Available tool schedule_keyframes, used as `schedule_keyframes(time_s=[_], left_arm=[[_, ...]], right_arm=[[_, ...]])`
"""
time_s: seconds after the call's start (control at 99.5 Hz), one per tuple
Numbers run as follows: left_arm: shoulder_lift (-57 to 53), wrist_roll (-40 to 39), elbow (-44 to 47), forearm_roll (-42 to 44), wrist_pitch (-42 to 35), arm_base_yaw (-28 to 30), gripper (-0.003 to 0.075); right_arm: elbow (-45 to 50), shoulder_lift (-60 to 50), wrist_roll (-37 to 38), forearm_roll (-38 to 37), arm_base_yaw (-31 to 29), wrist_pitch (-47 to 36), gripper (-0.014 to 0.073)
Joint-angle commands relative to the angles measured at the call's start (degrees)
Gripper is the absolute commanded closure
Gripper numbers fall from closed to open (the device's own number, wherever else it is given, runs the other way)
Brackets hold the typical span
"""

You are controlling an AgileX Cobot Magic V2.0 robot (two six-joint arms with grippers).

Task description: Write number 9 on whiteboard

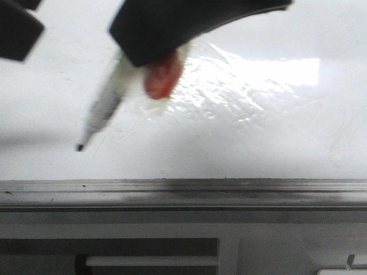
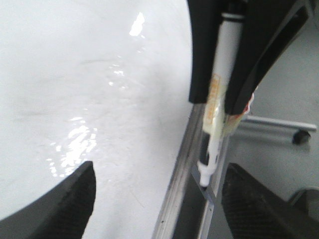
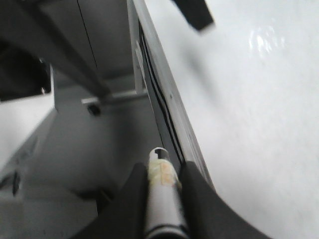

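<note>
**Camera setup**

Front view: low, close, looking forward across the whiteboard (image 1: 258, 143) over its rail (image 1: 183, 186). Left wrist view: close over board, facing the rail edge. Right wrist view: along the rail. All share board and rail.

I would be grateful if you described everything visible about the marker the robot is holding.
The marker is a slim white pen with a small black tip, yellowish tape wrapped around its barrel and a blurred red patch beside it. The right gripper clamps it between its black fingers. It slants down to the left, its tip in the air well away from the glossy whiteboard, not touching it. No drawn stroke is visible near it.
</note>
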Motion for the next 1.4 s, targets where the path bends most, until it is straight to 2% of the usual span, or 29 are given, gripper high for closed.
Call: schedule_keyframes(time_s=[0.0,0.06,0.141,0.291,0.502,0.643,0.754,0.844,1.186,1.387], left_arm=[[-5.21,-5.16,-1.89,-1.69,-3.21,1.87,0.0244],[-8.34,-8.19,-1.89,-1.61,-3.21,3.56,0.0285],[-11.94,-12.64,-1.5,-1.46,-3.21,5.73,0.0354],[-19.22,-19.8,2.81,0.37,-4.47,10.52,0.0498],[-28.63,-21.96,10.68,-0.04,-8.31,16.03,0.0533],[-31.25,-21.96,13.42,-3.14,-9.25,17.38,0.0627],[-31.34,-21.96,13.7,-3.77,-9.25,17.38,0.0739],[-31.34,-21.96,13.7,-3.9,-9.4,17.38,0.0741],[-31.34,-21.96,13.7,-3.9,-9.18,17.38,0.0741],[-31.34,-21.96,13.7,-3.9,-9.18,17.38,0.0741]], right_arm=[[-6.88,-1.6,13.73,-17.51,-1.72,11.01,0.0651],[-11.56,-1.95,20.47,-27.18,-1.6,18.75,0.0651],[-15.4,-4.47,27.55,-31.0,-1.6,19.99,0.0651],[-13.51,-15.09,30.85,-31.15,-1.39,7.26,0.0626],[5.64,-28.09,33.98,-40.7,-1.61,-9.72,0.0626],[14.7,-29.27,35.28,-42.79,-1.61,-25.31,0.0627],[15.17,-25.43,35.28,-42.79,-1.61,-29.38,0.0636],[14.94,-21.58,35.38,-42.62,-1.61,-31.0,0.0636],[6.11,-8.95,35.38,-40.46,-3.25,-26.36,0.0635],[5.13,-7.26,35.49,-40.18,-5.79,-28.44,0.0635]])
